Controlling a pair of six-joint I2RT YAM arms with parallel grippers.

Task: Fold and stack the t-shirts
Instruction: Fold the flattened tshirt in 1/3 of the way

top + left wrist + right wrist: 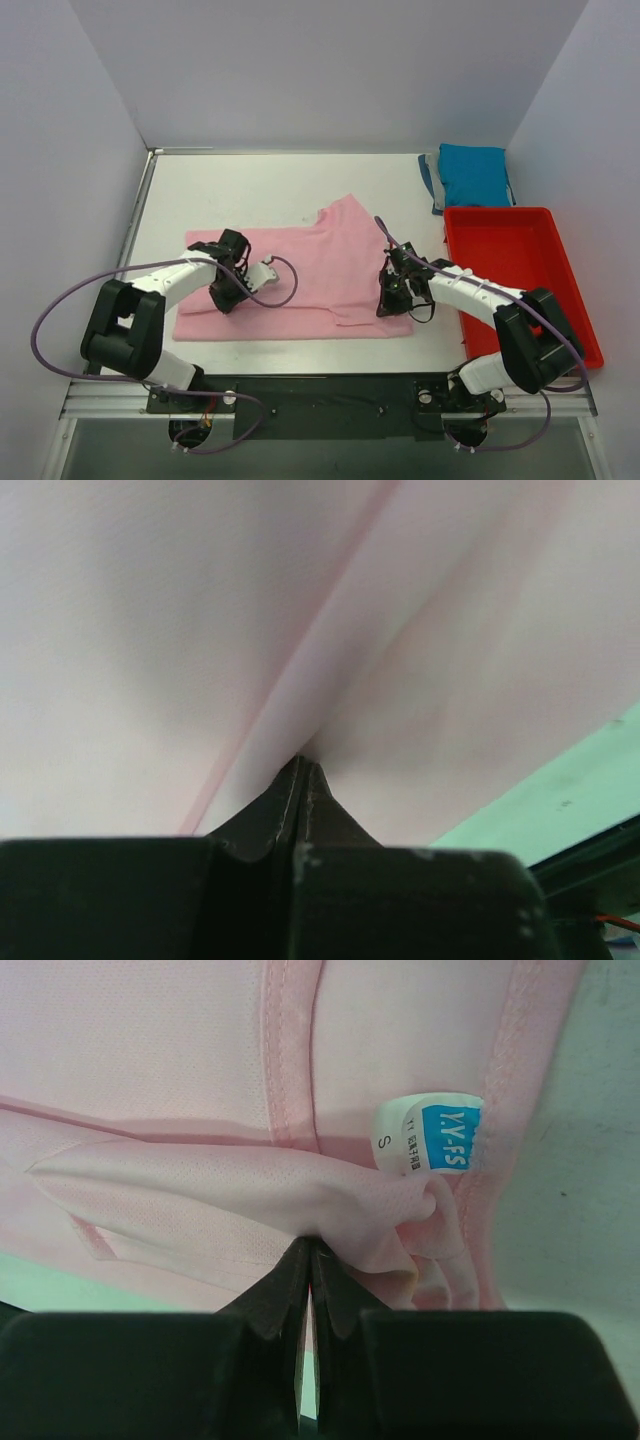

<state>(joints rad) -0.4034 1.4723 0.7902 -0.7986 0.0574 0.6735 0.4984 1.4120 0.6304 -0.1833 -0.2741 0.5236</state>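
Pink cotton t-shirt [320, 275] lying spread out left of the red plastic tray [510, 262]; we see the left gripper [303, 767] and right gripper [308, 1248] each pressed together on a pinch of its fabric. Teal blue cotton t-shirt [475, 172] lies folded just beyond the tray.

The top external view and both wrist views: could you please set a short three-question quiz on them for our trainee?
1. True or false: the light pink cotton t-shirt lies inside the red plastic tray.
2. The folded teal blue t-shirt lies: A) beyond the tray's far edge; B) under the pink shirt; C) in the tray.
3. Fill in: the left pincer and the right pincer are each shut on the ____ t-shirt.
Key: 1 false; 2 A; 3 pink.
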